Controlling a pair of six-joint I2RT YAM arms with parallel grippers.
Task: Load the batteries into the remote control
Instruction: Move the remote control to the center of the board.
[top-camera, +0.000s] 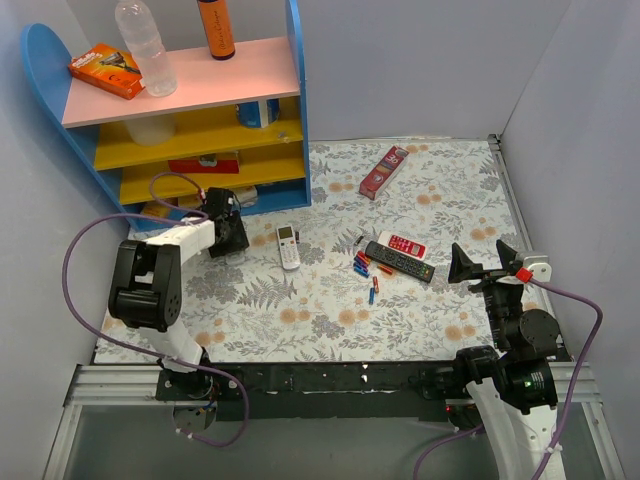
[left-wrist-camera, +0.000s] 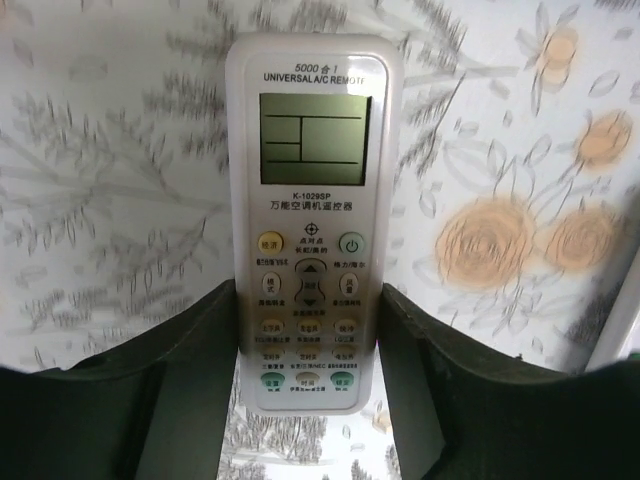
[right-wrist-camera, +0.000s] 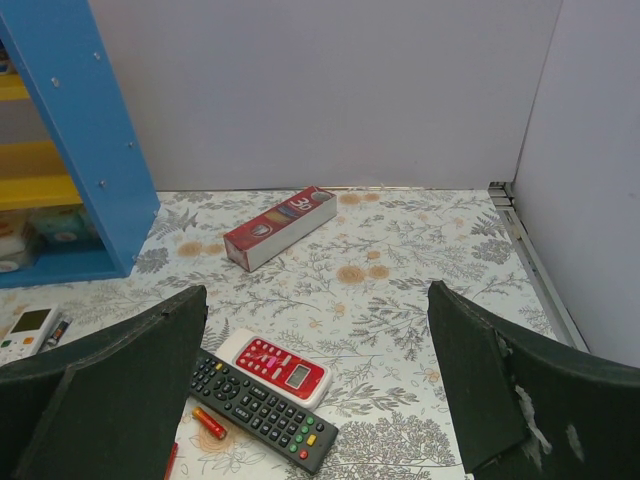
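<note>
Two arms are in view, but only one is near the work. Seen from overhead, the remote control (top-camera: 288, 246) lies face up on the floral tablecloth (top-camera: 330, 320), with the left gripper (top-camera: 236, 238) right over it. The batteries (top-camera: 364, 267) are scattered at its 3 o'clock, just beside the black remote (top-camera: 399, 261). In the left wrist view the fingers (left-wrist-camera: 190, 380) frame the remote's button end, jaws partly apart — we cannot tell whether they press on it. The right gripper (top-camera: 482, 262) hangs at the table's 4 o'clock, jaws wide, holding nothing. We judge the remote light, stiff and smooth-sided, so it may slip; its long edges below the screen look the best hold. The cells are small and round — likely to roll.
</note>
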